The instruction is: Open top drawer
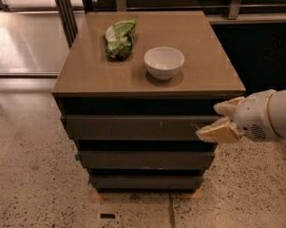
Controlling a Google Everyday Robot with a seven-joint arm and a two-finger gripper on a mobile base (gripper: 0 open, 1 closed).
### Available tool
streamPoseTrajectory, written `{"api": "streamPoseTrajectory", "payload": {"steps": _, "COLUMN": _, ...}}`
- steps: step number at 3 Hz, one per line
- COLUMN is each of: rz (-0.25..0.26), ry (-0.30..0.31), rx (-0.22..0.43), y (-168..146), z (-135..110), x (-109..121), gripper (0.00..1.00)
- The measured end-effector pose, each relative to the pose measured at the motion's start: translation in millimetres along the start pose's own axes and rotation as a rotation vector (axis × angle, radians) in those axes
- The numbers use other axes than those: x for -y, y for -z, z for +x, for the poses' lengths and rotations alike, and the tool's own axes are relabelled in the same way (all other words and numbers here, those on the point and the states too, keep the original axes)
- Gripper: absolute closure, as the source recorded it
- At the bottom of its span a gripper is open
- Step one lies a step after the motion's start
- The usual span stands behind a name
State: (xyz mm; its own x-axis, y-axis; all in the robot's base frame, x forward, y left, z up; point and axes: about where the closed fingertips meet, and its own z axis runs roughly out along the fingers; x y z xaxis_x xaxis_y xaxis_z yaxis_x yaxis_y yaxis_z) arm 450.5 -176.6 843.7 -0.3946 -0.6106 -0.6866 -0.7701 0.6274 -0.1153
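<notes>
The top drawer [133, 127] is the widest dark grey-brown front, just under the cabinet's tan top [199, 80], with pale scratches right of centre. It looks closed, and no interior shows. My gripper [208, 122] comes in from the right at the drawer front's right end. Its cream fingers [219, 133] are spread apart, one above the other, and hold nothing. The lower finger overlaps the front's right edge. I cannot tell whether it touches.
A white bowl [164, 62] and a green crumpled bag [119, 37] sit on the cabinet top. Two narrower drawer fronts [145, 159] lie below the top drawer. Speckled floor [33, 184] surrounds the cabinet. A dark post [65, 11] stands at the back left.
</notes>
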Motion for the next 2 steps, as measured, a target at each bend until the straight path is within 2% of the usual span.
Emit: {"api": "streamPoseTrajectory", "payload": {"steps": 2, "rz": 0.0, "ry": 0.0, "rx": 0.0, "y": 0.1, "z": 0.0, "x": 0.0, "gripper": 0.88}}
